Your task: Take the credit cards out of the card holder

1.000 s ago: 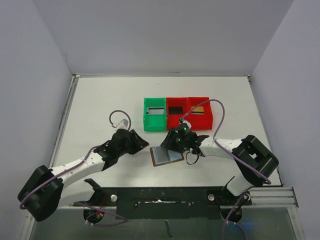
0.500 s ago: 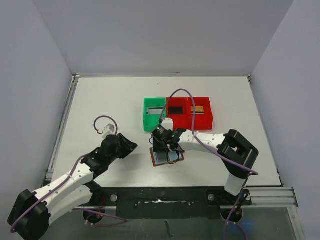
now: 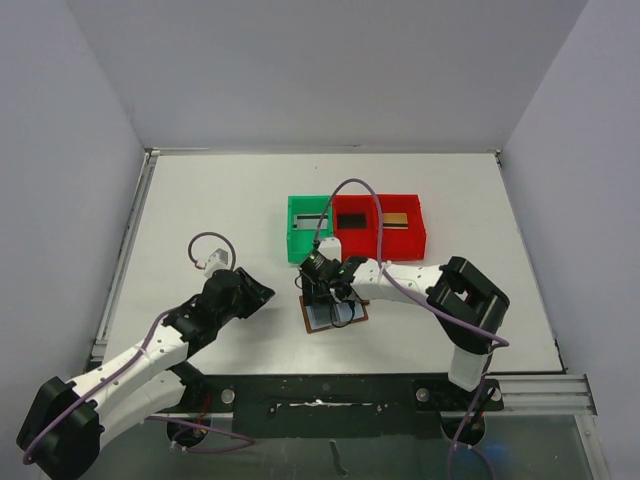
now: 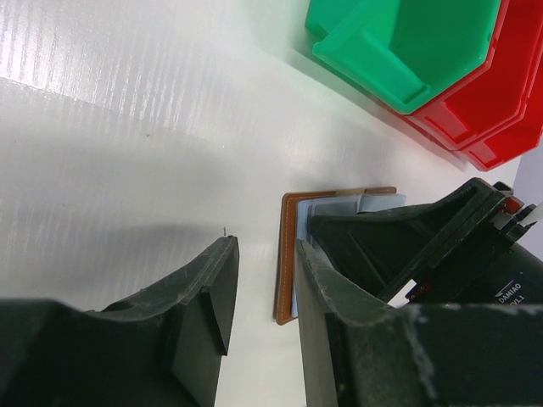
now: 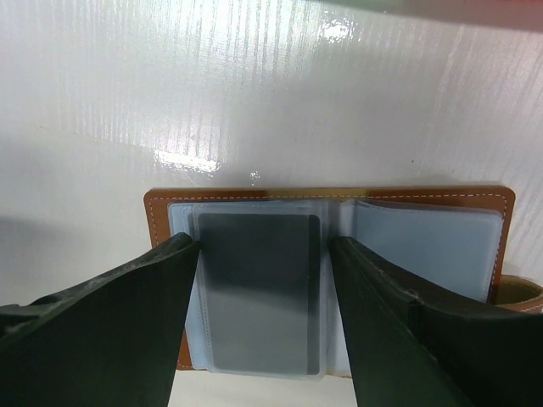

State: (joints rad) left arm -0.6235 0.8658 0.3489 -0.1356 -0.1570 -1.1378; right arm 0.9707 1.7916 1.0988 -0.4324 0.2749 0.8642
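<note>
1. The wallet (image 5: 424, 242) lies open and flat on the table (image 3: 200, 200), directly beneath the right gripper (image 5: 261, 246). It is about where it lay a second ago.
2. A dark grey card (image 5: 259, 297) sits in the wallet's clear pocket, between the right jaws. These are spread wide on either side of it and hold nothing. Whether they touch the pocket cannot be told.
3. A second ago the right gripper was already over the wallet. It has since moved only a little.
4. The left gripper (image 3: 255, 295), jaws parted and empty, has drawn back and now sits well clear of the wallet's edge.
5. A green bin (image 3: 290, 225) and two red bins (image 3: 376, 228) stand beyond the right jaws.
</note>
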